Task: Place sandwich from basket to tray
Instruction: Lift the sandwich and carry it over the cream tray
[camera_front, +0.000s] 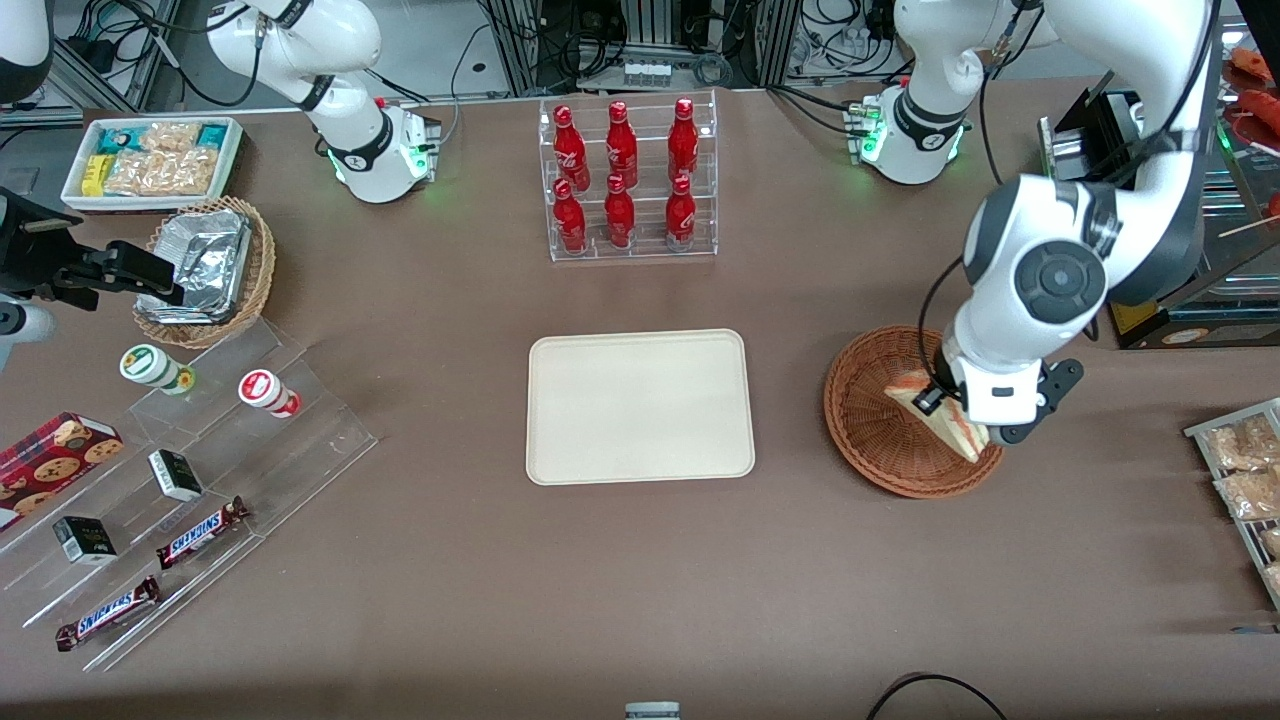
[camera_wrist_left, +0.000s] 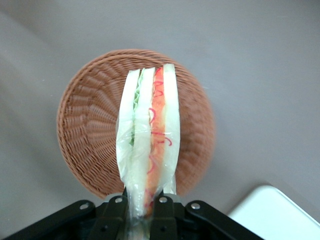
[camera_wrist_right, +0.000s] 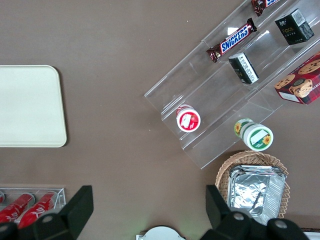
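Wrist view: your end effector (camera_wrist_left: 142, 205) grips the sandwich (camera_wrist_left: 147, 145) above the basket (camera_wrist_left: 85, 130); tray (camera_wrist_left: 272, 212) lies sideways toward the parked arm.

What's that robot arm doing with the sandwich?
The robot's working arm has its hand over the brown basket and is pinching a wrapped sandwich between its fingers. The wrist camera shows the sandwich hanging above the basket with nothing else in the basket. It needs to go onto the cream tray in the middle of the table, which has nothing on it yet. So the sandwich is picked up, but the carrying part isn't done.
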